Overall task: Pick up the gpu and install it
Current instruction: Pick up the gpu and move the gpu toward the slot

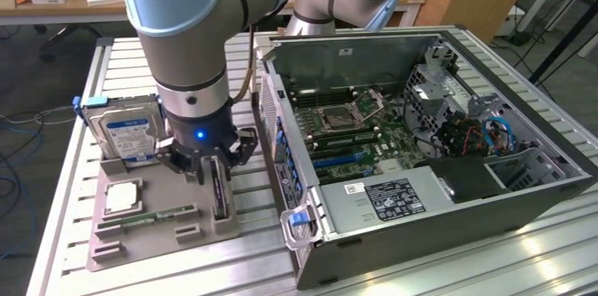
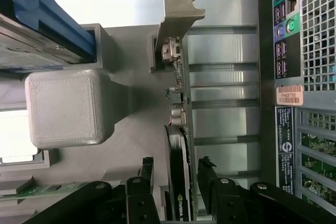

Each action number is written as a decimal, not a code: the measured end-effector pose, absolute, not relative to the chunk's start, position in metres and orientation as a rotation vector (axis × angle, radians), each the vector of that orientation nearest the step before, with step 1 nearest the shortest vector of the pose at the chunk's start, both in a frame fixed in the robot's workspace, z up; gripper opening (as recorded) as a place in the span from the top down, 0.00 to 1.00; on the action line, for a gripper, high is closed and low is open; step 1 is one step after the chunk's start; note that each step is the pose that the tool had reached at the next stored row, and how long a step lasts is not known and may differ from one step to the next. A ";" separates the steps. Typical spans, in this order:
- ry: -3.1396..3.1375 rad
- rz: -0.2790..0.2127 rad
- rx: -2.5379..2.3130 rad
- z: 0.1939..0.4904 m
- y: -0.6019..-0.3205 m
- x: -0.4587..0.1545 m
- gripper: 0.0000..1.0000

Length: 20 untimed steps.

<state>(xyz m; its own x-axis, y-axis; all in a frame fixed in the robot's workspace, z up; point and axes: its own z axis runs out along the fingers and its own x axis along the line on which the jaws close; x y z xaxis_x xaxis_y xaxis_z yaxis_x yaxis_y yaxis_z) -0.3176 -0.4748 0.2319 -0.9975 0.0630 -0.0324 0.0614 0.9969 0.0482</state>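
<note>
The gpu stands on edge in a slot of the grey holder tray, at the exterior view's left of the open computer case. In the wrist view I see the gpu edge-on, with its black fan side, green board and silver end bracket. My gripper is lowered over the card. It is open, one black finger on each side of the card with a small gap to each face.
On the same tray stand a silver hard drive with a blue-white label, a CPU and a narrow memory stick. The case's rear panel lies close beside the tray. A grey tray post rises near the card.
</note>
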 end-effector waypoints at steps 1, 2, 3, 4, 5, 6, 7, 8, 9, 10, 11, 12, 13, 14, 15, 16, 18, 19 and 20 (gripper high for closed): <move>3.105 0.073 0.097 0.231 -0.475 -0.317 0.53; 3.106 0.073 0.097 0.231 -0.475 -0.317 0.53; 3.105 0.073 0.097 0.230 -0.475 -0.316 0.53; 3.105 0.073 0.097 0.230 -0.475 -0.315 0.53; 3.106 0.073 0.097 0.230 -0.475 -0.314 0.53; 3.106 0.073 0.098 0.230 -0.475 -0.314 0.53; 3.106 0.073 0.099 0.230 -0.475 -0.314 0.53; 3.106 0.073 0.100 0.230 -0.475 -0.314 0.53; 3.106 0.073 0.100 0.230 -0.475 -0.314 0.55; 3.106 0.073 0.101 0.230 -0.475 -0.314 0.55; 3.106 0.073 0.102 0.230 -0.475 -0.314 0.61; 3.106 0.073 0.103 0.230 -0.475 -0.314 0.67; 3.106 0.073 0.104 0.230 -0.475 -0.314 0.67; 3.106 0.073 0.104 0.230 -0.475 -0.314 0.72; 3.106 0.073 0.105 0.230 -0.475 -0.314 0.73; 3.106 0.073 0.106 0.230 -0.475 -0.314 0.73; 3.106 0.073 0.108 0.230 -0.475 -0.314 0.73; 3.106 0.073 0.108 0.230 -0.475 -0.314 0.73; 3.106 0.073 0.109 0.230 -0.475 -0.314 0.73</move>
<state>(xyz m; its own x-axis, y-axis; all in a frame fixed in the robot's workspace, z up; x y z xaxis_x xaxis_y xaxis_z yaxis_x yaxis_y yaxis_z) -0.3140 -0.4746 0.2298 -0.9970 0.0711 -0.0316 0.0695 0.9964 0.0480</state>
